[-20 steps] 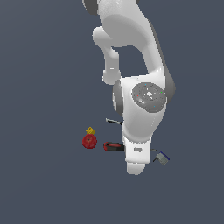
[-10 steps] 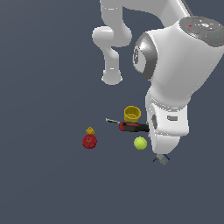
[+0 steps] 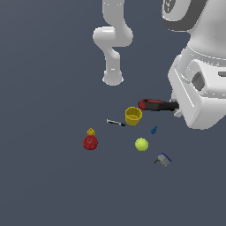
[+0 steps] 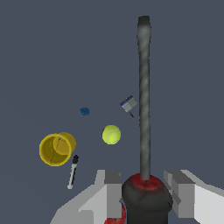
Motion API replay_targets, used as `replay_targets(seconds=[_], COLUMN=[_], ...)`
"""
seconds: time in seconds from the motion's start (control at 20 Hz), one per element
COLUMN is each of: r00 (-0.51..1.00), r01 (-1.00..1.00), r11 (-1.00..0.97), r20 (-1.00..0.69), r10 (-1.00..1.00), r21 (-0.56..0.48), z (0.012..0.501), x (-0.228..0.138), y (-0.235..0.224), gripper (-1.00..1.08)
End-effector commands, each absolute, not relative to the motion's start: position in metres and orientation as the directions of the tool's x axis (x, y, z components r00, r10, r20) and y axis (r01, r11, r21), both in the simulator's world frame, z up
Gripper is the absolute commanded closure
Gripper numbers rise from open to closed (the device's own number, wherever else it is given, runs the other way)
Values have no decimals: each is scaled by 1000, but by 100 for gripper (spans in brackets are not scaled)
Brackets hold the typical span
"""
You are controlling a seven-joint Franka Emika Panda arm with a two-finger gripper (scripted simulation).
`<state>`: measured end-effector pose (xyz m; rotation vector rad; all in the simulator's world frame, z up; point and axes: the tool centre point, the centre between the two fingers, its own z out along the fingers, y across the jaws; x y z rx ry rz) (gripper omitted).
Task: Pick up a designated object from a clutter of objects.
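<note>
Surface: a plain dark grey-blue desk, flat and unmarked, carrying all the small items.
Yellow cup: upright, open mouth up, near the middle of the clutter.
Pen-like tool: thin, black and white, lying flat just beside the cup on the exterior view's left.
Yellow-green ball: near the cup, apart from it.
Blue piece: tiny, between cup and ball (slightly to the exterior view's right).
Grey-blue block: near the ball.
Red round fruit: well apart on the exterior view's left.
Yellow piece: tiny, touching or just beside the fruit.
</note>
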<state>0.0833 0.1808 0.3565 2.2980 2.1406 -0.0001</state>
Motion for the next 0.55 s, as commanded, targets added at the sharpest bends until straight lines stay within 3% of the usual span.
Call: replay_targets(seconds=[0.0,0.5], r00=[72,73], r01=[997,997], r11=[-72,-73], r20=[-1,0], r10=[997,997], r21=[0,0], z=[372,395], x=[80,77], y=[189,202], gripper=[108,108])
